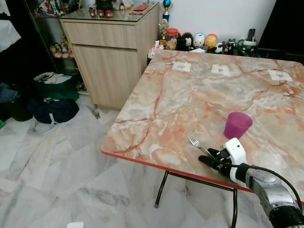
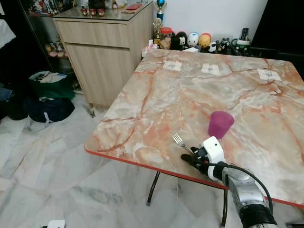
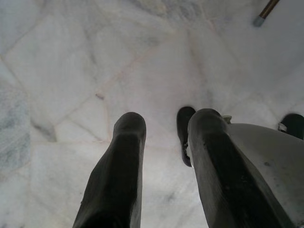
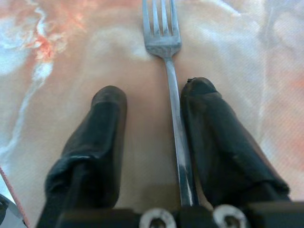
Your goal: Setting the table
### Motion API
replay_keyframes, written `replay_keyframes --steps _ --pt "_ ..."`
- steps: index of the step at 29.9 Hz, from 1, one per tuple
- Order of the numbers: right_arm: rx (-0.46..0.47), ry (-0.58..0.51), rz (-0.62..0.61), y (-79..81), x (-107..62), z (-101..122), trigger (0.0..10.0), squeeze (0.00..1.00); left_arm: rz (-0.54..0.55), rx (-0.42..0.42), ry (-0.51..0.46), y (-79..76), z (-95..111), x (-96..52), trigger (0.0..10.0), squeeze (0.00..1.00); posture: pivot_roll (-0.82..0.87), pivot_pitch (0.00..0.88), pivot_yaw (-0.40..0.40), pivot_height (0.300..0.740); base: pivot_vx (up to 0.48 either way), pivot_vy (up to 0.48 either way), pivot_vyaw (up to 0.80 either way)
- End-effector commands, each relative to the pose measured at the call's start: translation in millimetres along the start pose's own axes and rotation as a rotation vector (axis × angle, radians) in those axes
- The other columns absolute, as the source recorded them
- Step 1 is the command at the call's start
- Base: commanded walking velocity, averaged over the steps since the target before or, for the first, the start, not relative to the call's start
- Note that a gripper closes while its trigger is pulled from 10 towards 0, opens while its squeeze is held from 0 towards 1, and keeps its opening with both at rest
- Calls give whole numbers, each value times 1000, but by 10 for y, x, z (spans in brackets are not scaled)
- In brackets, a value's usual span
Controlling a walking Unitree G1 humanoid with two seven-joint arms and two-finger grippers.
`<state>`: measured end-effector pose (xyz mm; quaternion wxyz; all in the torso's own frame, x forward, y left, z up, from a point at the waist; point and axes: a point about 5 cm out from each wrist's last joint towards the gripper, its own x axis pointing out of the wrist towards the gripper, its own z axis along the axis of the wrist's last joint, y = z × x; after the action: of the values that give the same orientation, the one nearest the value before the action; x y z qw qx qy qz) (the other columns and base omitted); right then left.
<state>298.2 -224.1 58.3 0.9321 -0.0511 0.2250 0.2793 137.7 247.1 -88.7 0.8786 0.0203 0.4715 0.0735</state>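
**Right claw at the fork, near tabletop edge**

The right claw rests low over the marble-patterned tabletop, close to its red-trimmed near edge. Its two black fingers are spread apart. The fork lies flat on the tabletop between them, handle running back toward the wrist and tines pointing away, past the fingertips. In the right wrist view the handle lies against the inner face of one finger, with a clear gap to the other; the fingers are not clamped on it.

The purple cup stands upright on the tabletop just beyond the claw and slightly to its right, apart from both the fork and the fingers.

Three white paper tags lie well beyond the claw, toward the far side of the tabletop. A row of small figurines stands along the far edge against the wall. A wooden cabinet stands far ahead and to the left of the claw, off the tabletop.

The left claw hangs idle above the white marble floor, fingers apart and holding nothing
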Motion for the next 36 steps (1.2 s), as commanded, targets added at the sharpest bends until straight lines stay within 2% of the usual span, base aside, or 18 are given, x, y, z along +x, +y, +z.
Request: replay_keyframes --steps 1,2,6,10,12,17,29,33,34,35,36 --pt "8 44 5 12 6 -82 0 0 22 -10 11 112 -36 -24 10000 0 -49 0 31 740 0 0 0" --pt "8 46 6 19 10 -94 0 0 26 -12 11 158 -33 -31 10000 0 -49 0 30 740 0 0 0" --pt "4 58 23 47 15 -129 0 0 27 -16 12 186 -62 -45 10000 0 -48 0 27 740 0 0 0" --pt "7 64 17 44 5 -153 0 0 13 -16 14 80 -102 -40 10000 0 -50 0 27 740 0 0 0" --pt "8 67 16 47 2 -171 0 0 -3 -12 15 -56 -108 -23 10000 0 -50 0 24 740 0 0 0" --pt "3 78 25 72 11 -191 0 0 -16 -13 11 -178 -68 3 10000 0 -48 0 22 740 0 0 0" --pt "13 77 32 128 47 -215 0 0 -15 -9 9 -180 4 25 10000 0 -45 0 18 740 0 0 0" --pt "13 66 22 141 70 -197 0 0 4 -16 12 -9 -12 2 10000 0 -44 0 14 740 0 0 0" --pt "15 37 -17 127 92 -152 0 0 13 -18 13 65 -19 -11 10000 0 -43 0 14 740 0 0 0" --pt "15 37 -17 127 92 -152 0 0 13 -18 13 65 -19 -11 10000 0 -43 0 14 740 0 0 0" --pt "27 -44 -113 85 126 -23 10000 0 26 -23 12 179 -28 -33 10000 0 -41 0 12 740 0 0 0"
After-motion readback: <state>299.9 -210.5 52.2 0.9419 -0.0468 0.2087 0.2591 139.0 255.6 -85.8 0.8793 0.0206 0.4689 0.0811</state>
